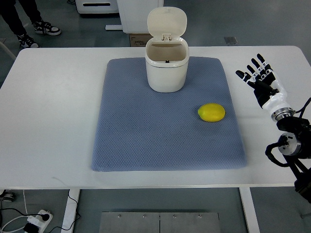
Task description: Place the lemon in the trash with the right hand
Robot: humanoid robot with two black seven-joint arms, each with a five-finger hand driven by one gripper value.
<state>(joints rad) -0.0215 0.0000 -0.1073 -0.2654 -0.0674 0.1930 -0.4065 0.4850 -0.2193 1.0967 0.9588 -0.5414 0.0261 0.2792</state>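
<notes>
The lemon looks firm, light and prone to roll; the empty, spread right hand should wrap its middle.

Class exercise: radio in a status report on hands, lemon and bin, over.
Right hand open, off the mat. Lemon untouched on blue mat. Trash bin lid up, path clear. Left hand not in view.

Open mat between right hand, held over bare table with fingers spread, and lemon; no object between. Lemon clear on all sides. Trash bin well apart behind it, lid upright at rear, mouth apparently unobstructed from above and front
</notes>
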